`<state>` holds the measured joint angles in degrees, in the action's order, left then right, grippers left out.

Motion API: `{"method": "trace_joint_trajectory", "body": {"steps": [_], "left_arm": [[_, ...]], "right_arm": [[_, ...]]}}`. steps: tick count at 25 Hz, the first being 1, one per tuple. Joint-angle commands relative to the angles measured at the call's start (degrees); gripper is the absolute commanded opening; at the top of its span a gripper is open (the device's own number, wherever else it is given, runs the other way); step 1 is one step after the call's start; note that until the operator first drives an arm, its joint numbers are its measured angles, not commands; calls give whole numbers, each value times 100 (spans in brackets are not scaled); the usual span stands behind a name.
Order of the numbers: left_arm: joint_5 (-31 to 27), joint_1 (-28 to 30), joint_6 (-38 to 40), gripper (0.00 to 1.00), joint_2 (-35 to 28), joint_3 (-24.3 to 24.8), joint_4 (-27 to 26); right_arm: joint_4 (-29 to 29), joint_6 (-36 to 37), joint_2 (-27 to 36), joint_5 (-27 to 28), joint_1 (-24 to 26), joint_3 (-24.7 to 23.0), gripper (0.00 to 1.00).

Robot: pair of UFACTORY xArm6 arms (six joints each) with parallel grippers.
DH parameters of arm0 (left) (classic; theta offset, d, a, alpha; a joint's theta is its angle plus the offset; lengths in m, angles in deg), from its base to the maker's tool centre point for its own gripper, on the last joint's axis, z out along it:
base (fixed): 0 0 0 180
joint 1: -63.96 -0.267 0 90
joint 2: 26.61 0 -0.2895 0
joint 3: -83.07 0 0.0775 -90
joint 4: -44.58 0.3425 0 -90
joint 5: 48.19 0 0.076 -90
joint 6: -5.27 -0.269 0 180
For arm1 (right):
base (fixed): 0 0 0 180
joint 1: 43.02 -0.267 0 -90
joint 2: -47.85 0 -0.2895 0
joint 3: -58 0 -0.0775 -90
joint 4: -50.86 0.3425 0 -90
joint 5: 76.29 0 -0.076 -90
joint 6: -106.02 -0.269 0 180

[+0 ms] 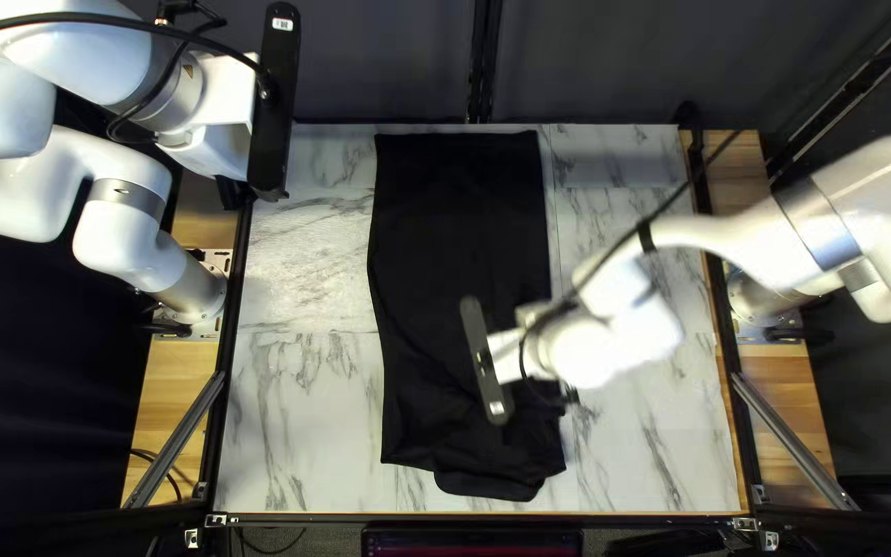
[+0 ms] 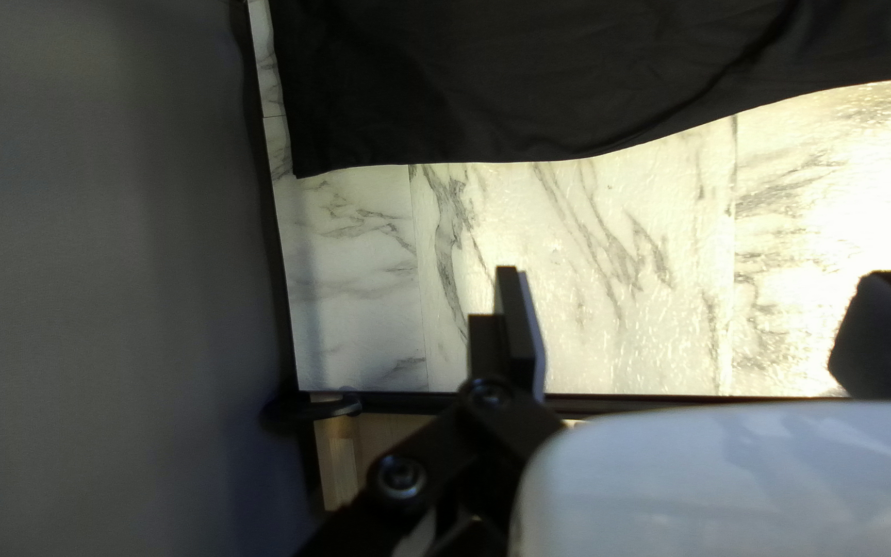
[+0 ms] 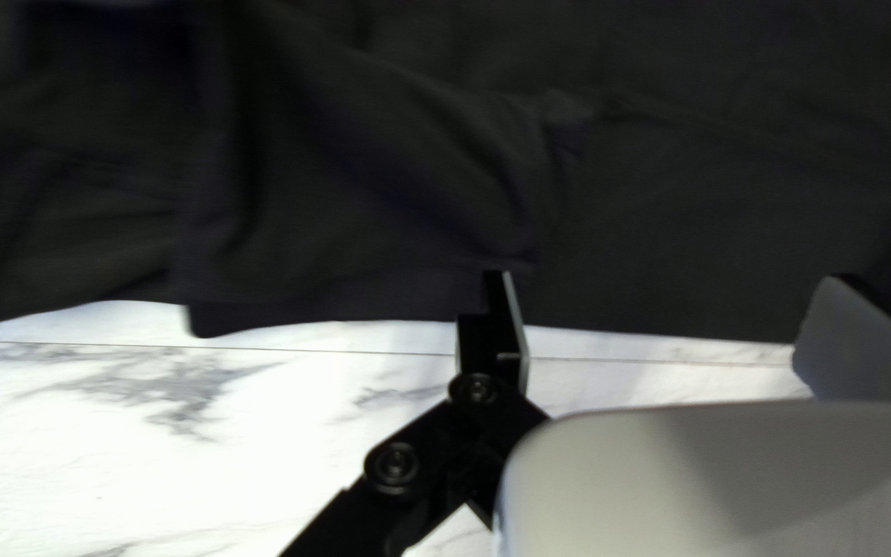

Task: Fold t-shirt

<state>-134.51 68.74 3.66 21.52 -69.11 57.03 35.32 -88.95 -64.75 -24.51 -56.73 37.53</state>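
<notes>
The black t-shirt (image 1: 456, 237) lies lengthwise on the table, smooth toward the far edge, bunched and layered at its near end. My left gripper (image 1: 229, 194) is raised over the table's left edge, clear of the cloth; in the left wrist view the gripper (image 2: 698, 332) stands wide open, with the shirt (image 2: 569, 83) ahead of it. Over the shirt's near right side is my right gripper (image 1: 567, 394), largely covered by its own arm. The right wrist view shows that gripper (image 3: 678, 332) wide open above the edge of the shirt (image 3: 363, 206), whose folds lie ahead of the fingers.
The marble-patterned table (image 1: 306, 413) shows on both sides of the shirt, bounded by a dark frame. My right arm (image 1: 714, 232) reaches across the table's right half. A dark curtain (image 1: 384, 62) hangs behind the far edge.
</notes>
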Motion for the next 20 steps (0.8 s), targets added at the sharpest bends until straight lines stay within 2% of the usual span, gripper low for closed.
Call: {"method": "trace_joint_trajectory", "body": {"steps": [1,6,8,11,15,16,20], "left_arm": [[0,0,0,100,0,0,0],[0,0,0,100,0,0,0],[0,0,0,100,0,0,0],[0,0,0,100,0,0,0],[0,0,0,100,0,0,0],[0,0,0,100,0,0,0],[0,0,0,100,0,0,0]], "right_arm": [[75,28,-41,-11,42,25,100],[75,28,-41,-11,42,25,100],[158,274,17,30,79,45,100],[827,1137,188,-61,278,42,100],[2421,2487,406,-463,693,-307,100],[2645,2627,425,-519,744,-378,100],[2741,2686,432,-540,767,-406,100]]}}
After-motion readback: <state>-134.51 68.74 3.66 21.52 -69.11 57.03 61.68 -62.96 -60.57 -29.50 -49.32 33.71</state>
